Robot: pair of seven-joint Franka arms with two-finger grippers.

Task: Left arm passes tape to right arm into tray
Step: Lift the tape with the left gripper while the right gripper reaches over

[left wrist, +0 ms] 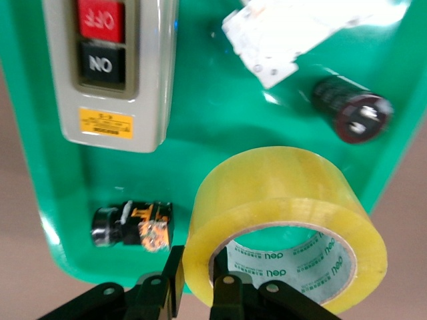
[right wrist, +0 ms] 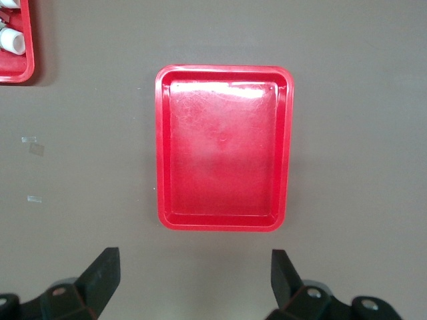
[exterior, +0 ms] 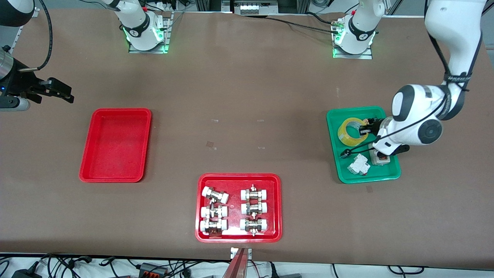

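The yellow tape roll (exterior: 350, 132) is held just above the green tray (exterior: 332, 154) at the left arm's end of the table. My left gripper (exterior: 364, 127) is raised above that tray and shut on the roll's wall, one finger inside the white core and one outside, as the left wrist view (left wrist: 197, 280) shows on the tape (left wrist: 287, 193). The plain red tray (exterior: 115, 144) is empty at the right arm's end. My right gripper (exterior: 58, 92) waits open and empty over the table beside it. In the right wrist view the gripper (right wrist: 195, 273) looks down on the red tray (right wrist: 223, 147).
The green tray holds a grey ON/OFF switch box (left wrist: 110, 73), a white breaker (left wrist: 280, 33), a black cylinder (left wrist: 353, 110) and a small black part (left wrist: 133, 223). A red tray of metal fittings (exterior: 200, 208) sits near the front camera, mid-table.
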